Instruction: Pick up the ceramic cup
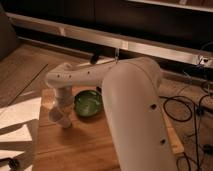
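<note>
The ceramic cup [63, 120] is a small off-white cup tilted in my gripper's grasp over the wooden table [85, 145], left of the green bowl [89, 103]. My gripper [60, 112] hangs at the end of the white arm [130, 110] and comes down right over the cup, covering its upper part. The cup's base shows below the gripper. The bowl is empty and sits close to the gripper's right side, apart from the cup.
White sheets [17, 122] lie at the table's left edge, with a small dark object [13, 162] at the bottom left. Black cables [192, 107] lie on the floor to the right. A metal rail [100, 40] runs along the back.
</note>
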Available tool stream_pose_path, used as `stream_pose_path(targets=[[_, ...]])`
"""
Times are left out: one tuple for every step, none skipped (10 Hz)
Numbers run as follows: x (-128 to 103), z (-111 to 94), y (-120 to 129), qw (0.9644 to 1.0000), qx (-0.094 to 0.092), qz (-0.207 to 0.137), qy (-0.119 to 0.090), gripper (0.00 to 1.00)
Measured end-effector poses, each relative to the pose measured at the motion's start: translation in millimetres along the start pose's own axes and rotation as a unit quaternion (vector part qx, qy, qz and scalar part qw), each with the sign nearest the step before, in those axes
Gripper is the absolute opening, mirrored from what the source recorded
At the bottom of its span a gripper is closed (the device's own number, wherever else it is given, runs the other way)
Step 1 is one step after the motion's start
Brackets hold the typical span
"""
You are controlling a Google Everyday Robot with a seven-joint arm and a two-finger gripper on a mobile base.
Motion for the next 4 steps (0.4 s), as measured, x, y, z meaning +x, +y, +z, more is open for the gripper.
stream_pose_path(targets=[[2,-15,4,1.0,0.003,-0.004,-0.007,0.0],[5,-34,5,0.9997,0.017,-0.004,-0.017,0.0],[11,-56,-2,0.9989,0.038,0.0,-0.028,0.0],[16,-73,-9,0.9978,0.055,0.008,-0.035,0.0]])
